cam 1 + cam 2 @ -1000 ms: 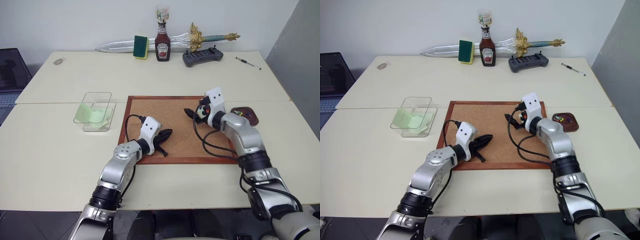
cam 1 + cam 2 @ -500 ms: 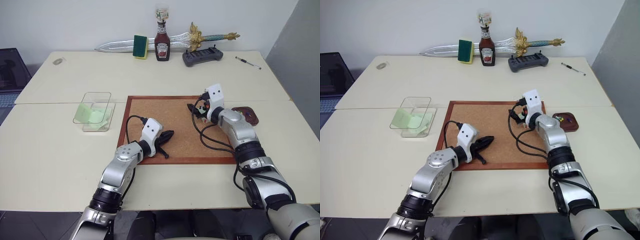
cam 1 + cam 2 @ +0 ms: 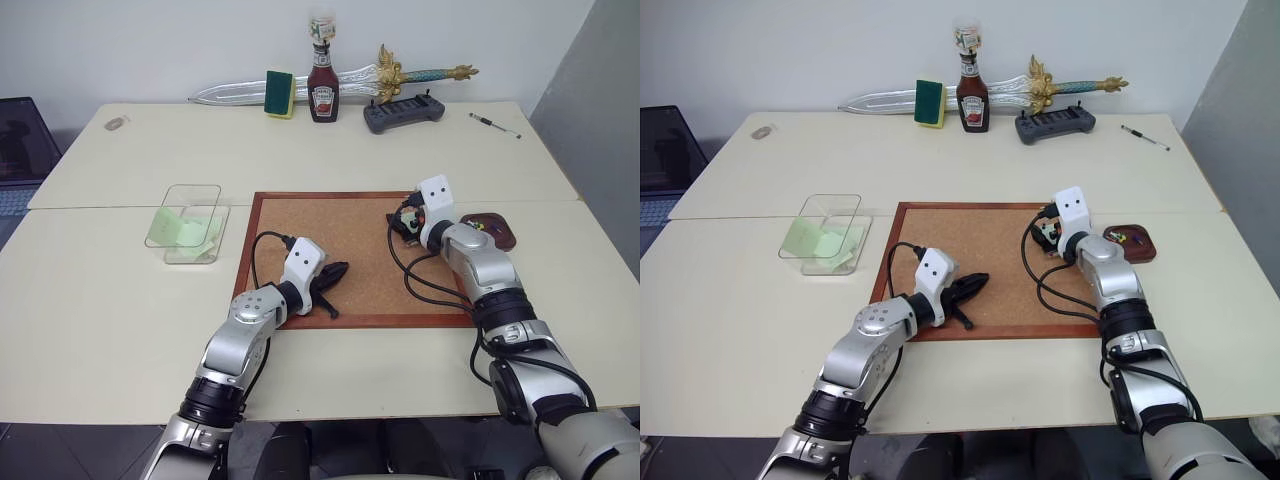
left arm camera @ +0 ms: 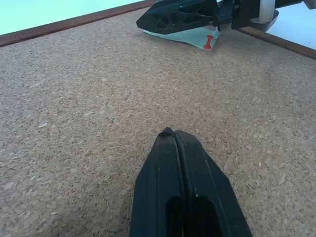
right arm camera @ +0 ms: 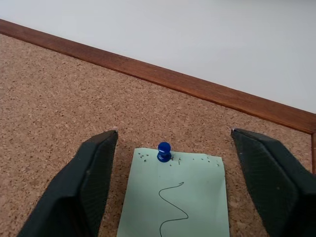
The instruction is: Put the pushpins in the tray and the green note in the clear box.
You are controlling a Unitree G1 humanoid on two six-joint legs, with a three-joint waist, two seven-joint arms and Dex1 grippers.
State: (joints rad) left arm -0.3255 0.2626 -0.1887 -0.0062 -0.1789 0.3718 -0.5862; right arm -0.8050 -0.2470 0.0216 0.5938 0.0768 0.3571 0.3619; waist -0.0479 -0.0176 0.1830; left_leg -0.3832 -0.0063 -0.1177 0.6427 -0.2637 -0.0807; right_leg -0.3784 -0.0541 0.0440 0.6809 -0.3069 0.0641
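A pale green note (image 5: 175,202) with a pen squiggle lies on the cork board (image 3: 350,250) near its far right corner. A blue pushpin (image 5: 163,151) stands at one edge of it and a red pushpin (image 4: 209,42) at another. My right gripper (image 5: 174,132) is open, one finger on each side of the note and the blue pin, just above the board (image 3: 400,222). My left gripper (image 4: 170,132) is shut and empty, low over the board's near left part (image 3: 333,270). The dark tray (image 3: 1132,243), right of the board, holds small coloured pins. The clear box (image 3: 192,222), left of the board, holds pale green paper.
Along the back of the table lie a toy sword (image 3: 240,92), a green-and-yellow sponge (image 3: 281,93), a ketchup bottle (image 3: 323,85), a dark controller (image 3: 403,113) and a pen (image 3: 495,125). A laptop (image 3: 20,150) sits at the far left.
My right gripper has shifted a little to the right and lower over the board's far right corner. The left arm has stayed still.
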